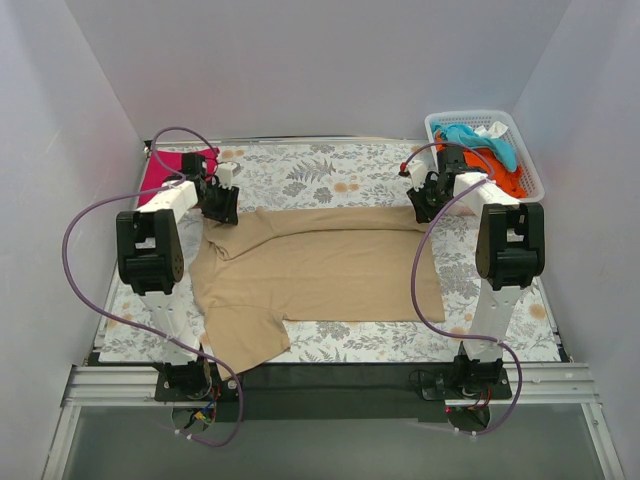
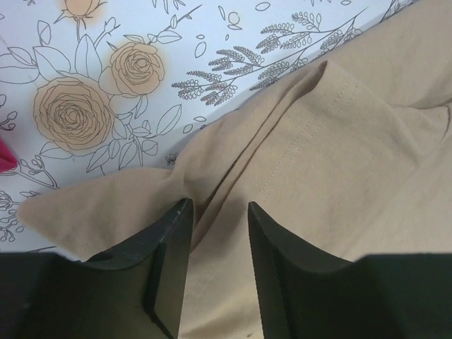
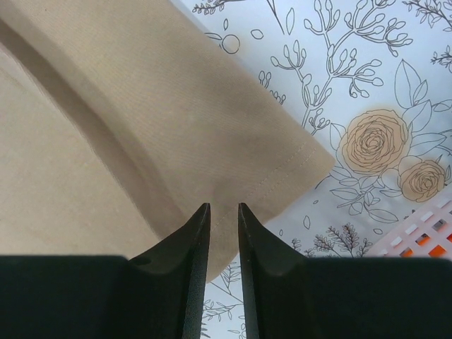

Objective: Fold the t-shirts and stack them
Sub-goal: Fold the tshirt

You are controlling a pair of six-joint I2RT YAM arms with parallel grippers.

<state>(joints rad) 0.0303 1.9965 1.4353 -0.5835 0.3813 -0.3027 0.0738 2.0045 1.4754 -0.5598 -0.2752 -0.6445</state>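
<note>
A tan t-shirt (image 1: 320,270) lies spread across the flowered table, its far edge folded over and one sleeve hanging toward the near left. My left gripper (image 1: 222,208) stands over the shirt's far left corner. In the left wrist view its jaws (image 2: 215,206) are apart, with a creased fold of tan cloth (image 2: 339,155) under them. My right gripper (image 1: 428,203) is over the far right corner. Its jaws (image 3: 224,206) keep a narrow gap above the hem (image 3: 282,176), and cloth and table show through the gap. A magenta-pink shirt (image 1: 165,172) lies at the back left.
A white lattice basket (image 1: 530,150) at the back right holds a light blue shirt (image 1: 480,135) and an orange one (image 1: 505,175). Its corner (image 3: 424,240) shows in the right wrist view. White walls close off the back and both sides.
</note>
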